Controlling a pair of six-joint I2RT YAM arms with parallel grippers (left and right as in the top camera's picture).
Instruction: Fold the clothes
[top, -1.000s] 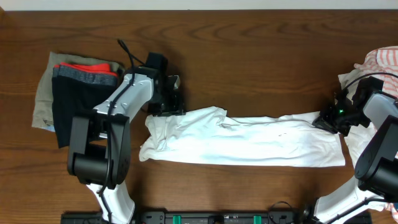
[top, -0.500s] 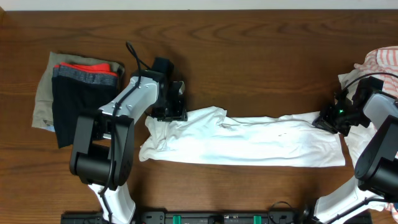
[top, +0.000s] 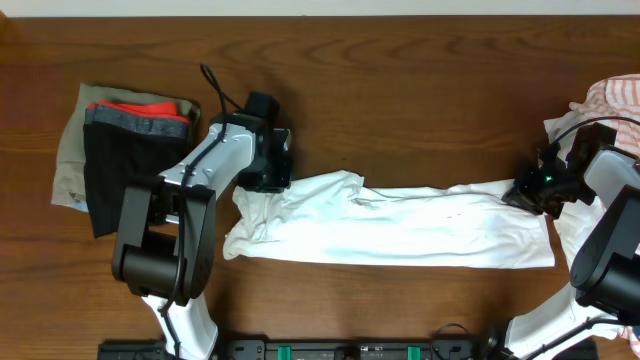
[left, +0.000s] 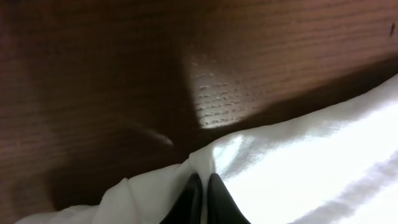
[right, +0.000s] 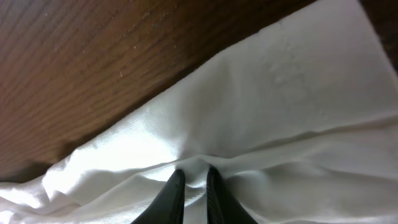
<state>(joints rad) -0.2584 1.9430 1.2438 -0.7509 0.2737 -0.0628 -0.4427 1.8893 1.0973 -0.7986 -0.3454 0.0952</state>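
The white shirt lies as a long folded strip across the table's middle. My left gripper sits at the shirt's upper left corner. In the left wrist view it is shut, with a thin ridge of white fabric pinched between the dark fingertips. My right gripper is at the strip's upper right end. In the right wrist view it is slightly open around a raised fold of the shirt. A white, orange-striped garment lies at the far right edge.
A stack of folded clothes, dark with a red and a khaki piece, rests at the left. Bare brown table stretches behind the shirt. The arm bases stand along the front edge.
My left gripper has shifted slightly right onto the shirt's upper left corner and closed on the fabric. The right gripper and the shirt have stayed put.
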